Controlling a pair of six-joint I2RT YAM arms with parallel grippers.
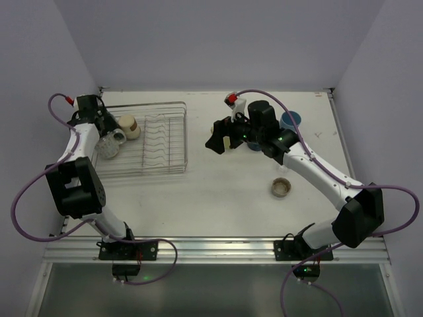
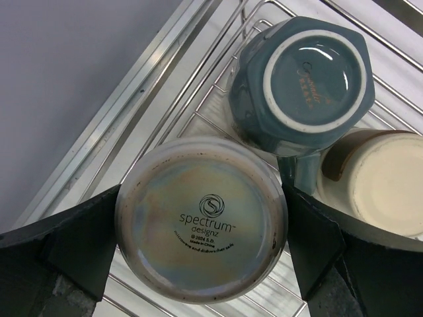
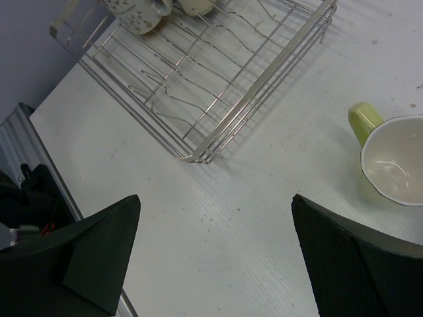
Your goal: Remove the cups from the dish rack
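Along the left side of the white tabletop [image 1: 225, 205], the rectangular silver wire dish rack [image 1: 158, 142] holds three cups that you can see, all crowded into its far left corner. Your left tool [image 2: 201, 198] is open around the pale speckled ceramic mug [image 2: 201, 228], with a black finger on each side of it. The mug is mouth down. Its round glazed base faces the wrist camera, mottled grey-blue and brown, with "spectrum designz" printed in black.

Just beyond it sits the dark teal faceted mug [image 2: 304, 79], also mouth down. It has a pale foot ring, and its handle reaches down beside the speckled mug. Next to that lies the cream cup with a brown edge [image 2: 377, 181]; you cannot tell from these views which way it is turned. Elsewhere the rack is thin bright wire with a row of wavy tines.

Your right tool [image 3: 215, 198] hangs over the tabletop just off the rack's right side, its fingers spread wide with nothing between them. Near it, the pale yellow-green mug [image 3: 390, 162] stands upright on the tabletop. It is white and glossy inside, with a faceted rim and a chunky handle. Farther right, the light blue cup [image 1: 291, 120] stands near the far edge, partly behind the arm. The squat tan cup [image 1: 281, 188] stands alone toward the near side.
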